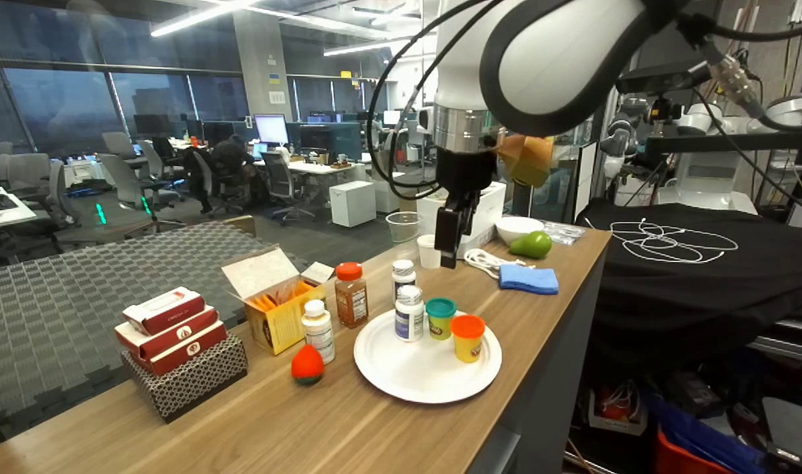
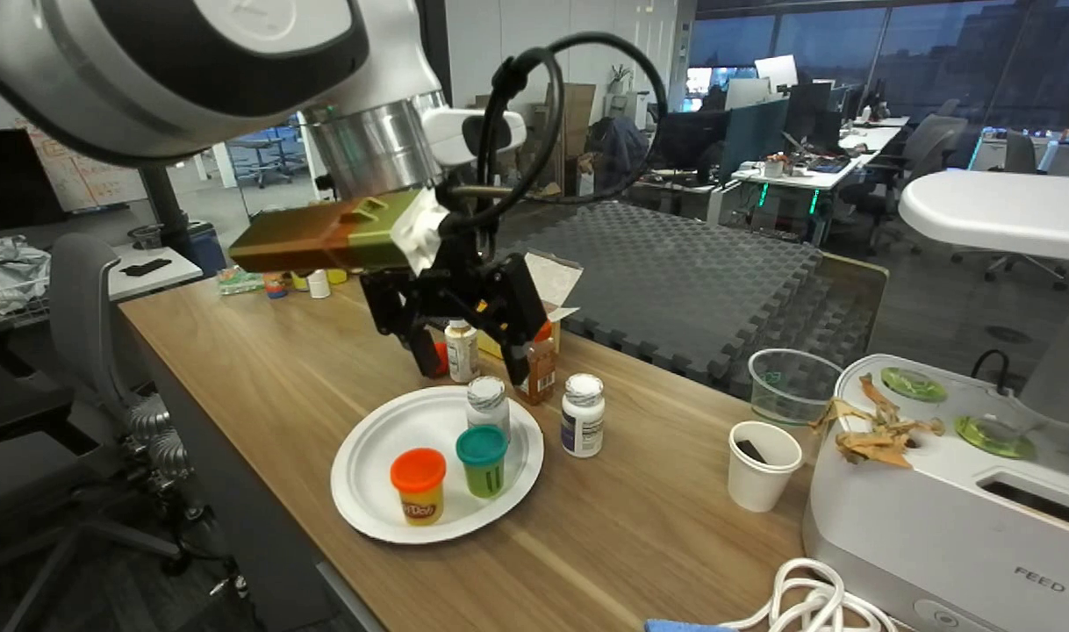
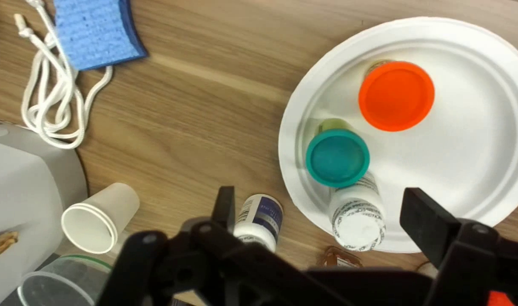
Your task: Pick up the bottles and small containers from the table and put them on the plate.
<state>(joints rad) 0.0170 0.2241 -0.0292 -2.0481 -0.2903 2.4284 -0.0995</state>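
In an exterior view, a large flat round white plate [image 1: 401, 382] lay in the lower middle of the frame on a light-brown wood-topped counter [image 1: 276, 428]. Three containers stood upright on it: a squat yellow tub with an orange lid [image 1: 467, 342], a yellow-green tub with a teal lid [image 1: 440, 325], and, just beside the latter, a white plastic bottle with a purple-and-white label [image 1: 409, 316]. Off the plate stood a white bottle with a dark-blue label [image 2: 583, 417], a reddish-brown jar with an orange-red cap [image 1: 351, 296] and a slender white bottle with a white cap [image 1: 319, 332].

The black two-fingered gripper [image 2: 470, 364] hung above the containers, its jaws wide apart.

At the bottom of the wrist view the gripper hid the cap of the dark-blue-labelled bottle, and only a sliver of the jar showed; the plate ran off the right edge. In an exterior view, a finger [image 2: 517, 303] overlapped the jar, and the teal-lidded tub blocked the lower part of the purple-labelled bottle.
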